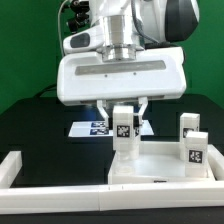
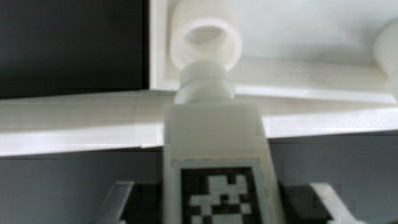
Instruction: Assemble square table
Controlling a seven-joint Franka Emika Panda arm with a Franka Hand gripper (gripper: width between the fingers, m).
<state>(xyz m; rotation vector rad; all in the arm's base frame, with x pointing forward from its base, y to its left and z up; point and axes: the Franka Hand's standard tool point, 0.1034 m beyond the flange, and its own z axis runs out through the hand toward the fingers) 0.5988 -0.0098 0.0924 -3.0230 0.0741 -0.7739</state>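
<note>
1. Claw [image 1: 124, 112]: two light grey fingers come down from the wide white wrist housing and close on the top of a small white plastic leg block [image 1: 123, 130] with a black-white tag on its face. Leg is upright, pinched between the fingers.
2. Wrist view: same tagged leg block [image 2: 217, 150] fills the centre; dark finger pads [image 2: 125, 200] sit against both its sides. Narrower lower end of the leg points toward a round collar-like socket [image 2: 208, 42] on the panel; whether the tip is seated in it cannot be told.
3. Large white plastic square panel with raised rim [image 1: 160, 165] lies flat on the black counter [image 1: 40, 125], directly under the held leg, toward the exterior view's right.
4. Two more white tagged leg blocks [image 1: 190, 140] stand upright at the panel's far right side, close together, well apart from the claw.
5. Flat white marker board [image 1: 95, 128] with black tags lies on the counter behind the held leg, partly hidden by it.
6. Long white border bar [image 1: 15, 170] runs along the counter's near edge and turns up at the exterior view's left.
</note>
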